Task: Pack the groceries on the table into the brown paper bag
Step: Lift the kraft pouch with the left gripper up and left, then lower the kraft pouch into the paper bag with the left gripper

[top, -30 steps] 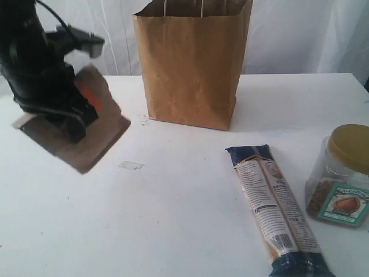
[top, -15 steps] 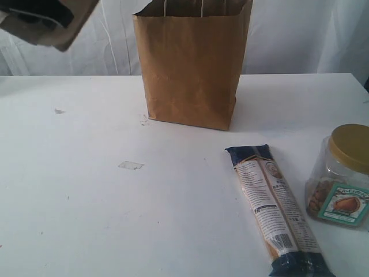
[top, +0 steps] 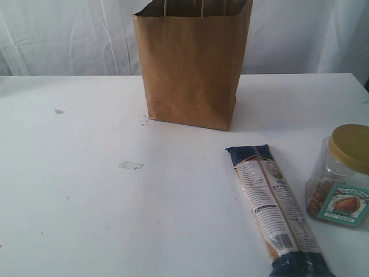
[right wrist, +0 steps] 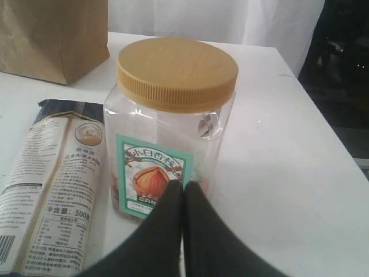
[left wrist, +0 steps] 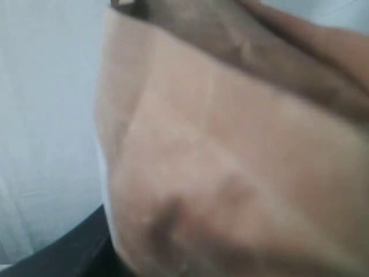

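Right hand [right wrist: 183, 187]: two dark fingers pressed flat together, nothing between them, tips at the lower edge of the label on the gold-lidded clear jar [right wrist: 167, 121]; touching or just short of it, cannot tell. Left hand: not seen in the exterior view. Its wrist view is filled by a blurred tan-brown sheet [left wrist: 230, 173] close to the lens, so spread or pinching, cannot tell, nor whether that sheet is a grocery or the bag wall. Jar stands upright on the white surface [top: 86, 202], toward its right side. The long pasta packet [top: 274, 208] lies flat just beside it, and the brown paper bag [top: 190, 63] stands open-topped well behind both. Risk, as I judge it: fingers closed like this can only push, and a nudge low on the smooth plastic wall would slide the jar or rock it over. The hand must spread wide first, since the body is broad. A spread finger could also snag the packet. Later, the jar clipped on the bag's rim could fold or topple the bag, which stands unsupported. Jar appearance: squarish clear body, ribbed gold screw lid, teal-bordered label with a nut picture, brown contents low inside, a moulded dimple on one side. Looks rigid and slick; grip may slip.
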`<action>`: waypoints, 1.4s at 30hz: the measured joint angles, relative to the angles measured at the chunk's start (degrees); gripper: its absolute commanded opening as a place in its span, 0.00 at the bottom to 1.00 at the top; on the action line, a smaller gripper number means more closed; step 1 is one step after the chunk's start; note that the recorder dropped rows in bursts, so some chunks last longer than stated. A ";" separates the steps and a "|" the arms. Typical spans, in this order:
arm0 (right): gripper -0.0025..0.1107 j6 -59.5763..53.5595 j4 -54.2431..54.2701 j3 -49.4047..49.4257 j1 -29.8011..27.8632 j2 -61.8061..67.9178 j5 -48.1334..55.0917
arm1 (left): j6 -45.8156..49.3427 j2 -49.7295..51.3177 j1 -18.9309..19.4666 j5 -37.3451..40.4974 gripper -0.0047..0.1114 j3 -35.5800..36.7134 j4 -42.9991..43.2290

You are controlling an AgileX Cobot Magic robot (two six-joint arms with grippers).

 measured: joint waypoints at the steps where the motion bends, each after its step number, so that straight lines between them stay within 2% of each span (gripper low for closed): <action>1: 0.02 0.00 0.00 0.00 0.00 0.00 0.00 | 0.00 0.10 -0.64 -0.42 0.04 0.00 -0.67; 5: 0.02 0.00 0.00 0.00 0.00 0.00 0.00 | 0.00 -1.09 -5.02 -1.33 0.04 0.00 -1.89; 10: 0.02 0.00 0.00 0.00 0.00 0.00 0.00 | 0.91 -2.17 -14.33 -5.03 0.04 0.00 -1.70; 13: 0.02 0.00 0.00 0.00 0.00 0.00 0.00 | 3.48 -1.77 -20.01 -7.32 0.04 0.00 1.83; 16: 0.02 0.00 0.00 0.00 0.00 0.00 0.00 | 5.72 -0.86 -23.76 -8.34 0.04 0.00 8.46; 22: 0.02 0.00 0.00 0.00 0.00 0.00 0.00 | 7.24 3.84 -26.57 -10.50 0.04 0.12 27.53; 32: 0.02 0.00 0.00 0.00 0.00 0.00 0.00 | 8.16 10.06 -27.10 -28.27 0.04 0.46 35.06; 36: 0.02 0.00 0.00 0.00 0.00 0.00 0.00 | 8.39 11.85 -28.68 -27.50 0.04 0.46 36.20; 42: 0.02 0.00 0.10 0.00 0.00 0.00 0.00 | 11.13 12.29 -34.27 -17.42 0.04 0.46 36.40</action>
